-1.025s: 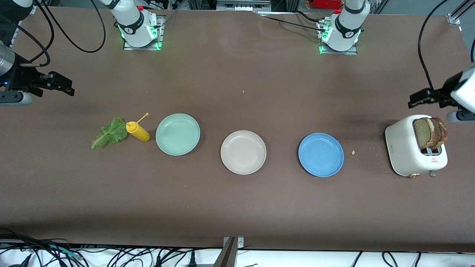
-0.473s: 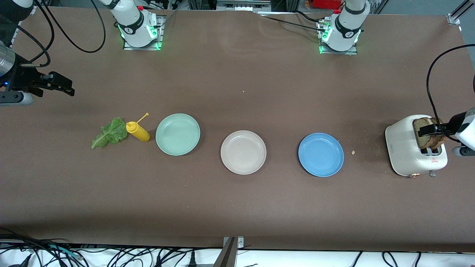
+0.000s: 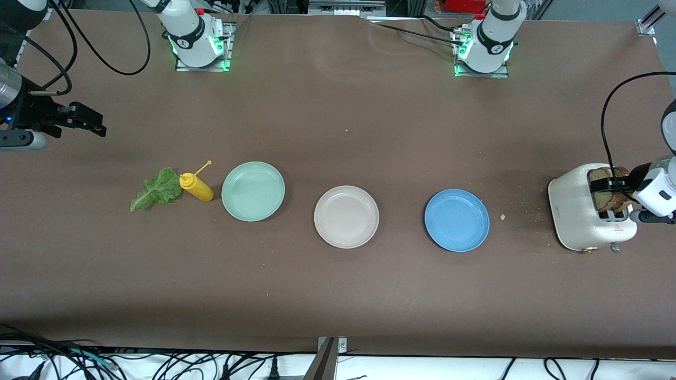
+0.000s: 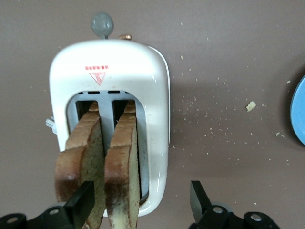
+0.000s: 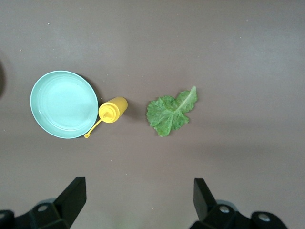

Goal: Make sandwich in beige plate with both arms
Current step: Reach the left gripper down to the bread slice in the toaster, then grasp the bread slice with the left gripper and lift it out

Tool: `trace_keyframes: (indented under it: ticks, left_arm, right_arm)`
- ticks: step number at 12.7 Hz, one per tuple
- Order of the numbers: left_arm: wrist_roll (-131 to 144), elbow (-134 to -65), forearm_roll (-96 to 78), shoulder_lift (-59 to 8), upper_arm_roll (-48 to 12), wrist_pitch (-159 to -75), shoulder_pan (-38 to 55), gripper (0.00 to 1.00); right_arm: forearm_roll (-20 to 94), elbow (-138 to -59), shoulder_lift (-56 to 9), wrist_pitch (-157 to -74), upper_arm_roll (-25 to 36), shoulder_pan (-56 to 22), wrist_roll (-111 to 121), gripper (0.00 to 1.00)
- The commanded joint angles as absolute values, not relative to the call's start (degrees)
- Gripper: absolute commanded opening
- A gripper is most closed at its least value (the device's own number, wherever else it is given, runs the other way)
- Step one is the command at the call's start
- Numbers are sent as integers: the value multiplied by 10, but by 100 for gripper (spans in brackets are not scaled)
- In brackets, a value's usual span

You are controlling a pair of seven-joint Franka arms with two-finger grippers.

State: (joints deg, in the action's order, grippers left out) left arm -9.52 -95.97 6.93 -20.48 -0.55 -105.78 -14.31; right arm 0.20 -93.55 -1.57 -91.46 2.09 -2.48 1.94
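Brown matting covers the long table [image 3: 338, 295], with both arm bases bolted along its edge farthest from the front camera. Three round shallow plates lie in a row across the middle: a mint-green plate [image 3: 253, 191] toward the right arm's end, the pale beige plate [image 3: 346, 216] in the centre with nothing on it, and a blue plate [image 3: 457, 220] toward the left arm's end. A ruffled green lettuce leaf [image 3: 156, 188] lies flat at the right arm's end, with a yellow squeeze bottle [image 3: 196, 187] on its side between the leaf and the mint-green plate.

At the left arm's end stands a white two-slot toaster [image 3: 583, 211] with two brown-crusted bread slices [image 4: 102, 164] standing upright in its slots. The left arm reaches in from the table's end, its wrist bent down, and the left gripper [image 4: 141, 202] sits over the toaster, fingers spread wide, astride both slices; one finger [image 4: 82, 202] is just beside the outer slice's crust, and whether it touches cannot be told.

The right arm waits, its right gripper [image 5: 138, 195] held wide open and empty, raised above the bare table near the leaf.
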Motion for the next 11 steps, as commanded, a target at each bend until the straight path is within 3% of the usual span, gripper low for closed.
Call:
trace_keyframes:
  ticks: [1,2,3,9,11]
  left_arm:
    - [-85,-983,91,-197,-11,-1067,-147,36]
    - [-84,-983,101,-197,-11,-1064,-147,11]
    - [-89,-983,115,-196,-11,-1059,-149,0]
    - [-85,-955,120,-171,-15,-1010,-148,0]
    - [-95,-901,121,-168,-25,-944,-140,0]
  right_arm:
    - [3,-925,-18,-905,21,-25,13,100]
    - [3,-925,-18,-905,21,-25,13,100]
    - [3,-925,-18,-905,21,-25,13,100]
    - [3,-925,-19,-905,21,-25,15,100]
    - [3,-925,-19,-905,21,-25,15,100]
